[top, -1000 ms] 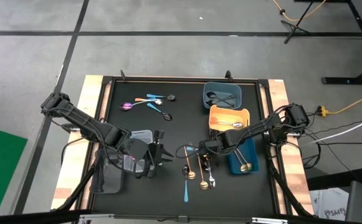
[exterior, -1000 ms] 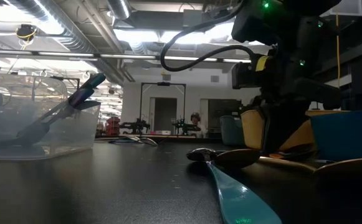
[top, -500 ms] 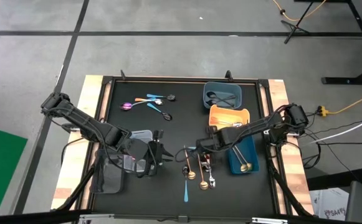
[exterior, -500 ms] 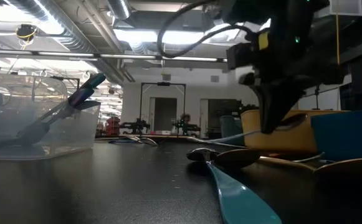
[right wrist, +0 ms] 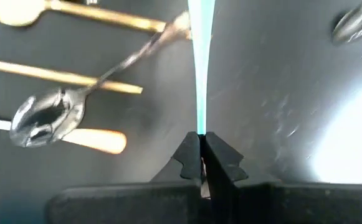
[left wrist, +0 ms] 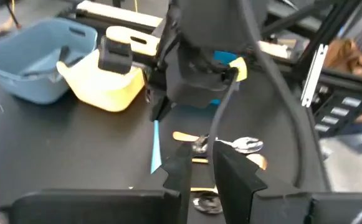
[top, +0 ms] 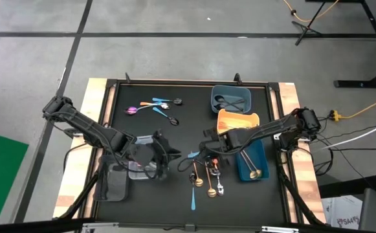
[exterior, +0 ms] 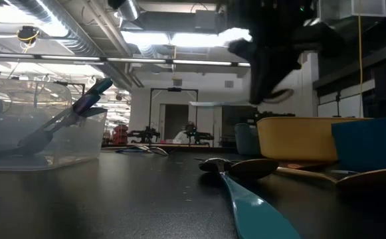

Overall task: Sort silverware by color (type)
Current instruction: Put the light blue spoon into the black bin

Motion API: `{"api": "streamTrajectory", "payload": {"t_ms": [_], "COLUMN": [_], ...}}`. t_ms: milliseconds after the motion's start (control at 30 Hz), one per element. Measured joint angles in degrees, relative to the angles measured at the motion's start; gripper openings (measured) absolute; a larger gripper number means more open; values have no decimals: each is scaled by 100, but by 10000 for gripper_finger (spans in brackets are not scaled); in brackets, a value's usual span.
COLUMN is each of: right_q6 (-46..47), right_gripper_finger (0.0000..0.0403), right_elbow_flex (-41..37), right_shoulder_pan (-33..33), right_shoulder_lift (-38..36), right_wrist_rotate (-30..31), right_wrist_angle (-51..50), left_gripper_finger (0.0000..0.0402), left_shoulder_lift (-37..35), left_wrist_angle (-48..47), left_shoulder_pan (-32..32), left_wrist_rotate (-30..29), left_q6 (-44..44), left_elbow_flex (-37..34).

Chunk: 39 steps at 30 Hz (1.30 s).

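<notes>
Right wrist view: right fingers (right wrist: 199, 163) pinched tight on teal spoon (right wrist: 200, 68) handle.

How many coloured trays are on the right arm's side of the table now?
3. The grey-blue tray is farthest back, the orange tray comes next, just in front of it, and the teal tray is nearest the front. None seems hidden.
</notes>
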Motion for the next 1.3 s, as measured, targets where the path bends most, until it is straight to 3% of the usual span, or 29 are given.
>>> {"api": "streamTrajectory", "payload": {"t_ms": [267,500,900,1300], "right_q6": [-1234,-2317,-3233,-3336], "right_gripper_finger": [0,0,0,0], "right_elbow_flex": [377,543,561,556], "right_shoulder_pan": [416,794,859,861], "right_shoulder_lift": [0,0,-11,-9], "right_wrist_rotate": [848,1536,1570,1553], "right_wrist_angle": [338,1143,2452,2563], "left_gripper_finger": [59,59,59,59], "left_shoulder_lift": [0,1,413,619], "left_wrist_angle": [-3,-20,-24,-26], "left_shoulder_pan": [0,0,2,7], "left_wrist_rotate": [32,105,409,524], "left_q6": [-1194,-1703,-2278,-2621], "left_elbow_flex": [0,0,0,0]}}
